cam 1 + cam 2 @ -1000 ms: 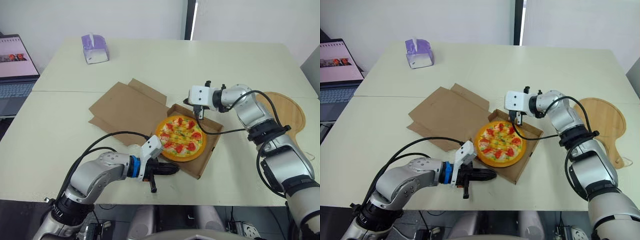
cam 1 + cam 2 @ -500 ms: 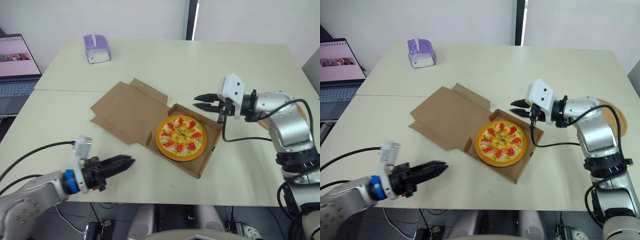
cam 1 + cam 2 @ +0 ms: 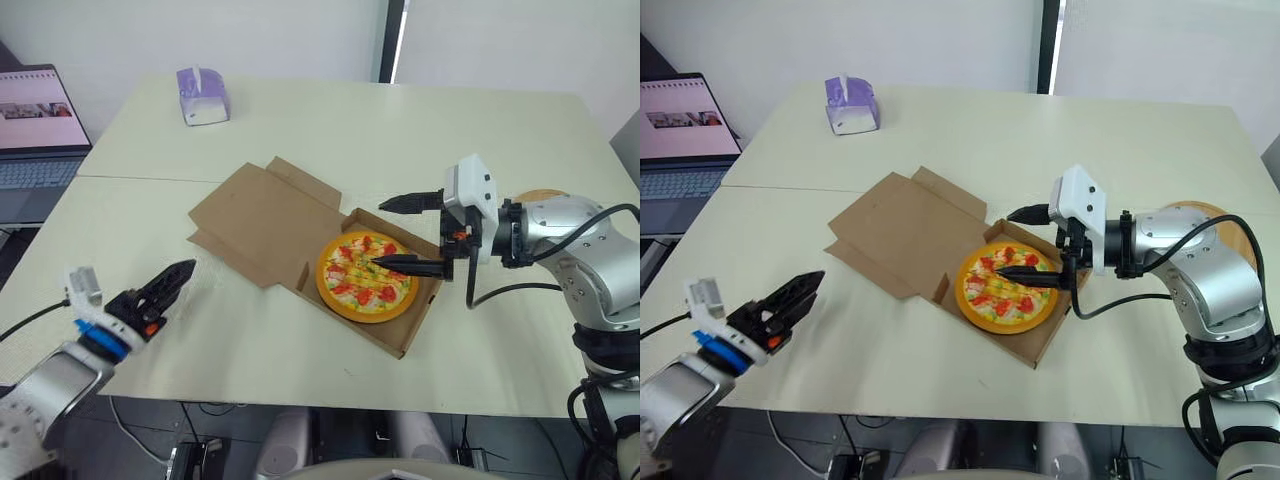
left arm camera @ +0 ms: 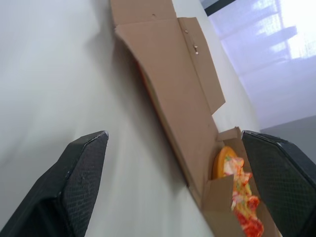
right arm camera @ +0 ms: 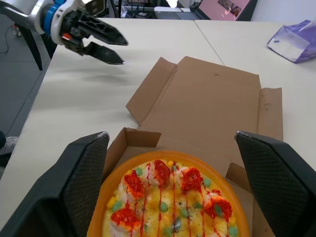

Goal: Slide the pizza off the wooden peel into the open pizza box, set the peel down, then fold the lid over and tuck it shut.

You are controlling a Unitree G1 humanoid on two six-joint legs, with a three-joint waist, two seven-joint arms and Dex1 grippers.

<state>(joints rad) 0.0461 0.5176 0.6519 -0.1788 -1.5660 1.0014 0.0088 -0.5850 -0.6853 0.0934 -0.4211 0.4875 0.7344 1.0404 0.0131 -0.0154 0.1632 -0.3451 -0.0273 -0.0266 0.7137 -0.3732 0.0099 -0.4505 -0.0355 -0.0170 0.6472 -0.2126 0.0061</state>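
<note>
The pizza (image 3: 365, 277) sits in the open pizza box (image 3: 402, 343), its lid (image 3: 265, 215) lying flat and pointing far-left, and the right claw (image 3: 380, 232) over it and the left claw (image 3: 175, 283) are both wide.

Left gripper (image 3: 182, 282) is held well apart from the pizza box (image 3: 262, 218), out past its lid side. Its fingers are spread and its tips are pointed toward the box. Left forearm (image 3: 45, 385) is stretched out low, with a blue ring at the wrist (image 3: 98, 335). Right gripper (image 3: 380, 234) is reached in over the box tray from the side opposite the lid, jaws wide apart. Upper finger (image 3: 408, 203) is held above the far wall, and lower finger (image 3: 412, 266) is held high over the tray. Right forearm (image 3: 555, 228) is kept about level, elbow bent.
</note>
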